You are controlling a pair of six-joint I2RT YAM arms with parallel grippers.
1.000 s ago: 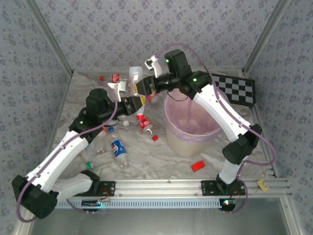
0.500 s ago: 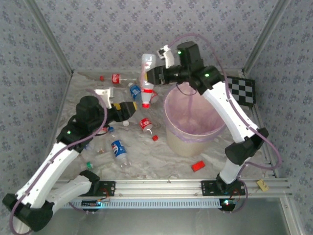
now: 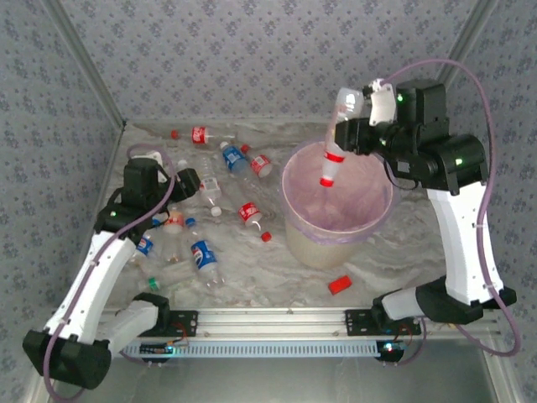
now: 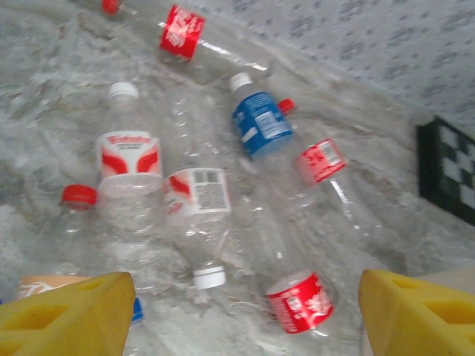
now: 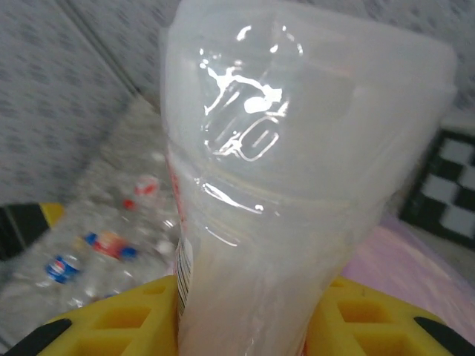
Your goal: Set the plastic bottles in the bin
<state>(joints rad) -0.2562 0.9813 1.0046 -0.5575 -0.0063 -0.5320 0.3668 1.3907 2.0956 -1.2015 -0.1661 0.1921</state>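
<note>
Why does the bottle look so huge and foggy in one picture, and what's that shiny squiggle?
Right wrist view: the clear bottle, held by the right pincer, is very close to the lens, so it looks huge and soft; the squiggle is glare from a light. Left wrist view: the scattered bottles look slightly smeary. Top external view: even light, faint shadows.

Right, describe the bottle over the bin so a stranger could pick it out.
Find the round cream bin with the pink liner. Above its mouth the right gripper holds a clear red-banded bottle on end; the other bottles lie flat on the table.
</note>
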